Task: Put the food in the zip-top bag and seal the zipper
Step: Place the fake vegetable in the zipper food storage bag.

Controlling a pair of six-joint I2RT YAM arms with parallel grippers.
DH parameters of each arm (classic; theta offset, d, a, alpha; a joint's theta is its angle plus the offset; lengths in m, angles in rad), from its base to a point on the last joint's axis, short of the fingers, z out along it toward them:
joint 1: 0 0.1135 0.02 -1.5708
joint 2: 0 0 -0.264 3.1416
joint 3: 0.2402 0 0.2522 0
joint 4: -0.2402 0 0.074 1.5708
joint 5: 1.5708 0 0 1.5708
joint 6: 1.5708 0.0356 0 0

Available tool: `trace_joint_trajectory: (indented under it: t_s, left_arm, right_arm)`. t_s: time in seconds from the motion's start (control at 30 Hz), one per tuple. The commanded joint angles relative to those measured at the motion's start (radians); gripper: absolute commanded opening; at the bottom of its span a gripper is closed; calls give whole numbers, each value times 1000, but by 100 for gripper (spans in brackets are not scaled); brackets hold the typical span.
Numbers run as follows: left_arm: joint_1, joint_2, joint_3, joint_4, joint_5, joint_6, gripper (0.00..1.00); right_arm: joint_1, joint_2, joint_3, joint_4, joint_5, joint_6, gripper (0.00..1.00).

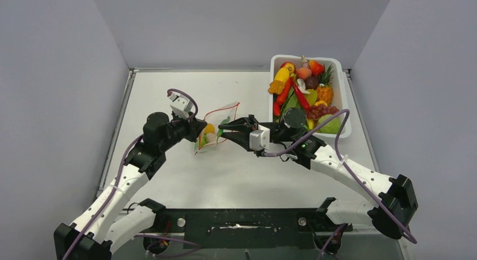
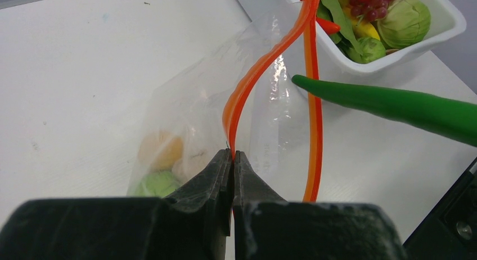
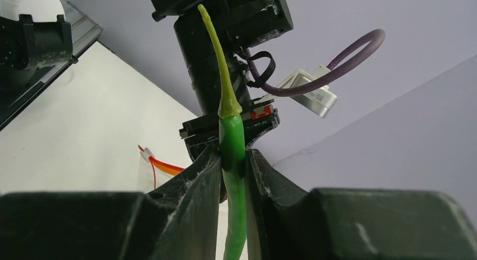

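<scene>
The clear zip-top bag (image 1: 216, 129) lies mid-table with its mouth held open; an orange fruit (image 2: 162, 149) and a green one (image 2: 156, 183) sit inside. My left gripper (image 2: 233, 154) is shut on the bag's red-orange zipper (image 2: 253, 80), lifting one lip; it also shows in the top view (image 1: 198, 130). My right gripper (image 3: 232, 158) is shut on a long green chili (image 3: 232, 142); in the top view it (image 1: 226, 129) is at the bag's mouth. The chili's tip (image 2: 388, 102) points at the opening.
A white tub (image 1: 340, 91) of several toy fruits and vegetables, including a red chili (image 1: 298, 94), stands at the back right. A green cabbage (image 2: 404, 21) sits in its near corner. The left arm's wrist (image 3: 225, 23) faces the right gripper closely.
</scene>
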Motion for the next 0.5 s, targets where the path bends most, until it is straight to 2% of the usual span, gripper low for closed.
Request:
trace_joint_trajectory:
  t_s: [0.0, 0.23, 0.47]
  left_arm:
    - [8, -27, 4, 85, 36, 3, 0]
    - [10, -30, 3, 90, 59, 3, 0]
    - [12, -32, 3, 90, 61, 3, 0]
  right_arm:
    - [3, 39, 66, 54, -47, -64, 8]
    - [-28, 118, 139, -47, -73, -174, 8]
    - [-100, 162, 178, -219, -111, -287, 10]
